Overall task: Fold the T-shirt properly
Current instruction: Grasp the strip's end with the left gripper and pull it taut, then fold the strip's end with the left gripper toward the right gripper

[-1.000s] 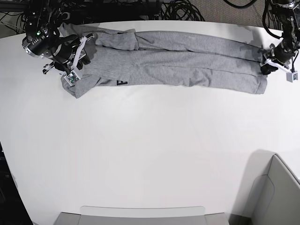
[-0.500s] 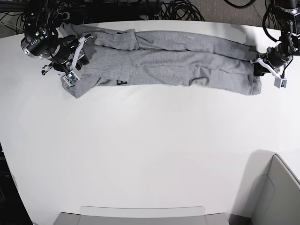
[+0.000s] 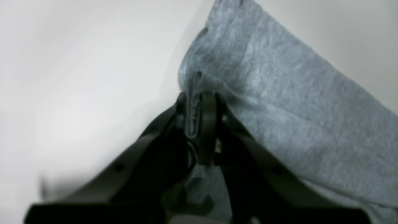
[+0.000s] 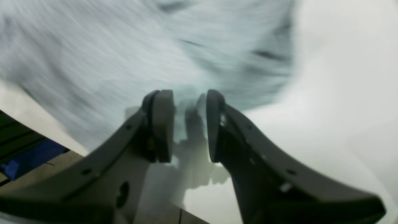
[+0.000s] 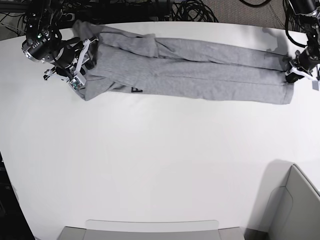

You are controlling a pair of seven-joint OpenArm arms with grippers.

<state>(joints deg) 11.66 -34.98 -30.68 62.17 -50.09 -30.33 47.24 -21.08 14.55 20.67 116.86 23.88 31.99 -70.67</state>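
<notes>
The left gripper (image 3: 196, 116) is pinching a bunched edge of the T-shirt (image 5: 200, 70); the right gripper (image 4: 186, 126) is hovering over its other end, jaws parted and empty

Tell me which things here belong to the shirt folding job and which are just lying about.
Part of the job:
T-shirt
left claw, pinching the shirt's edge
right claw, open over the shirt

Just lying about:
black cables behind the table
grey bin at the corner

White table (image 5: 160, 165), grey T-shirt (image 5: 200, 70) stretched across
</notes>
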